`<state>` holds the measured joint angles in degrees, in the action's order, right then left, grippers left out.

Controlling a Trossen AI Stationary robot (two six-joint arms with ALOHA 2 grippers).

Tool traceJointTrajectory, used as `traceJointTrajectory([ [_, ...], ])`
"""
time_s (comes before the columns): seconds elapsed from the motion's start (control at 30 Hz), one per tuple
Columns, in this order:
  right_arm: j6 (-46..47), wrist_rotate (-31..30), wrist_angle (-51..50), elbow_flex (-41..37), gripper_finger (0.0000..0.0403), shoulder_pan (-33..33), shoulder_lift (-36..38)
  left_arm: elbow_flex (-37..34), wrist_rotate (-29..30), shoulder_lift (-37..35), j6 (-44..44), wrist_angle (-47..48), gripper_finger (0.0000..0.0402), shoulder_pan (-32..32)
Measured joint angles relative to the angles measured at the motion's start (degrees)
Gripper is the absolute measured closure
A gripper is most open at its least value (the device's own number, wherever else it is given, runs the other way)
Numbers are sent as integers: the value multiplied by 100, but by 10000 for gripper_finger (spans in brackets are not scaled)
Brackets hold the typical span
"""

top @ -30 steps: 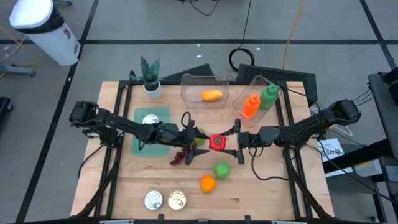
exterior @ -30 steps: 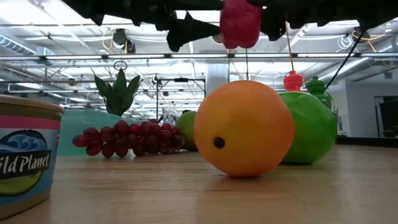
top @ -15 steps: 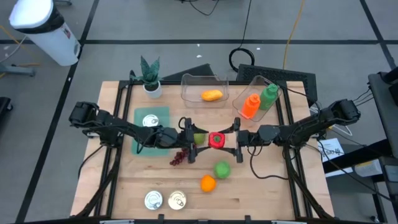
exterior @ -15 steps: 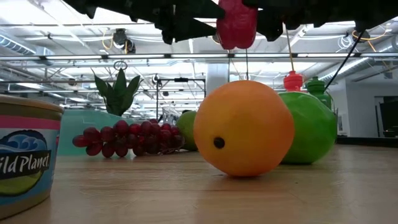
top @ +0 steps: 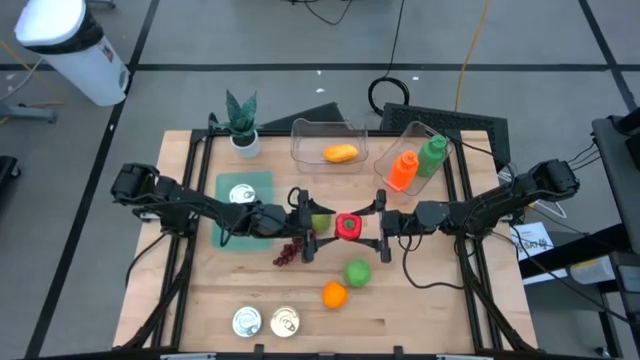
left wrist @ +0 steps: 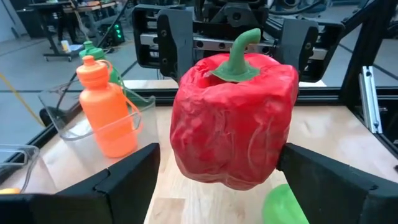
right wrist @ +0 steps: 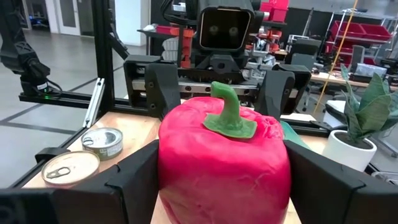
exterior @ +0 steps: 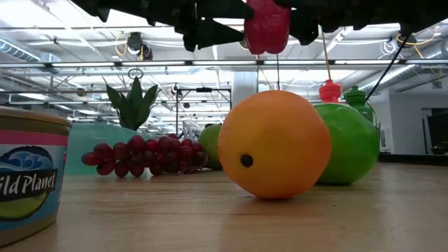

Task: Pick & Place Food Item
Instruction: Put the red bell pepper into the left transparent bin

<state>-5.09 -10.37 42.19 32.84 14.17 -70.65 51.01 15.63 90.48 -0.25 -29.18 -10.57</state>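
A red bell pepper with a green stem hangs above the middle of the table, upright; it shows at the top of the low view. My right gripper comes in level from the table's right and is shut on it. My left gripper faces it from the table's left, open, its two fingers standing on either side of the pepper. I cannot tell whether they touch it. My right gripper pinches the red pepper's body by its two flanks between both fingers, coming level from the table's right. The pepper is lifted clear of the table and sits upright, stem up.
Below and near lie a green fruit, an orange, grapes, a lime-green fruit and two cans. Farther back are a teal mat with a can, a plant and clear bins holding an orange item and bottles.
My left gripper has barely moved, but has opened a little wider beside the pepper. The pepper, held by my right gripper, has barely moved. In the last half second nothing has moved.
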Motion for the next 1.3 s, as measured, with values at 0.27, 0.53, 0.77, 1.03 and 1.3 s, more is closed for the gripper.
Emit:
traceJointTrajectory([
  [0.27,-7,-3,28,0,120,2,2,-7,-46,0,-84,-130,61,0],
  [0.53,-36,-293,-91,-11,120,-6,-4,-12,654,0,-1228,347,42,-11],
  [0.77,-17,-280,-76,-11,120,2,-3,-9,589,0,-1294,385,4,-17],
  [1.03,11,-184,-38,-11,120,13,1,-9,801,0,322,-263,2,-306],
  [1.3,-12,-129,214,-11,120,7,0,-9,538,28,236,-440,2,-245],
])
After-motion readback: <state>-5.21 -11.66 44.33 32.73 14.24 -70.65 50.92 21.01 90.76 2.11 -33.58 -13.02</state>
